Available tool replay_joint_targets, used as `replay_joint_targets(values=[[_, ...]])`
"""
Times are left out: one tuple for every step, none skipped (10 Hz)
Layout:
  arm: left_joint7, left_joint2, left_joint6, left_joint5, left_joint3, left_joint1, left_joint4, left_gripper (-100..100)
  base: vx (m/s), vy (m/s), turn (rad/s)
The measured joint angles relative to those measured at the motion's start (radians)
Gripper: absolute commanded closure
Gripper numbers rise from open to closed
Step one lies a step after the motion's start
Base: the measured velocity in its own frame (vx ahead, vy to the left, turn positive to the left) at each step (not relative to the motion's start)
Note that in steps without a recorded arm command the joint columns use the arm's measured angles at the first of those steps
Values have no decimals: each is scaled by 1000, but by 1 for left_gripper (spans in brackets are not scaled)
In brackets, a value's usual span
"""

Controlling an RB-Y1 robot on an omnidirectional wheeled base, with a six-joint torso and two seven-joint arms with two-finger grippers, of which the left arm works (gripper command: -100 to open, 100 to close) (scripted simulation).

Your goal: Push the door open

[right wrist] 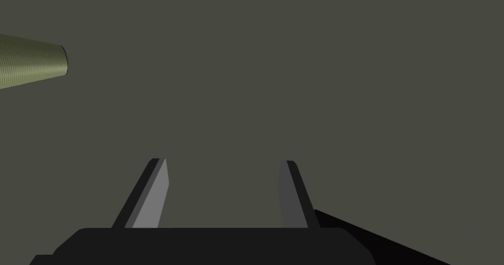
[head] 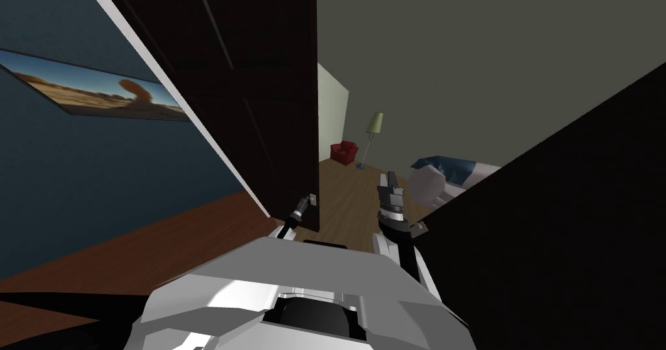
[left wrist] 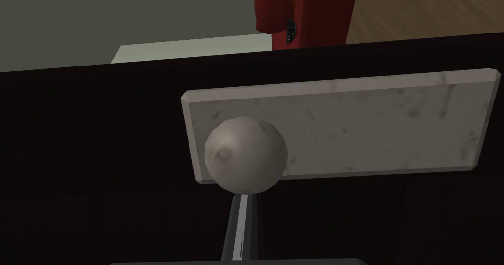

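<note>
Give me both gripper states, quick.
Left gripper: shut, holding nothing, tips at the round knob on the dark door.
Right gripper: open, empty.

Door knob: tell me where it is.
Left wrist view: the knob sits on a pale plate on the dark door, just beyond the left gripper.

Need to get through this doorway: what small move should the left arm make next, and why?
Probably press the left gripper forward into the door, just beside the knob. Its shut fingers sit right at the knob on the pale plate, near the door's free edge, and the door stands only partly open, so a push there should swing it wider.
</note>
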Motion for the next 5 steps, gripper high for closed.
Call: replay_joint_targets(values=[[-6, -5, 6, 1, 2, 5, -11, -100, -180, -7, 7], [-9, -9, 7, 0, 1, 4, -9, -100, -180, 35, 5], [-12, -12, 7, 0, 1, 3, -7, -100, -205, 11, 27], [-17, -17, 8, 0, 2, 4, -8, -100, -213, 15, 41], [-22, -25, 11, 0, 2, 7, -13, -100, -252, 12, 36]])
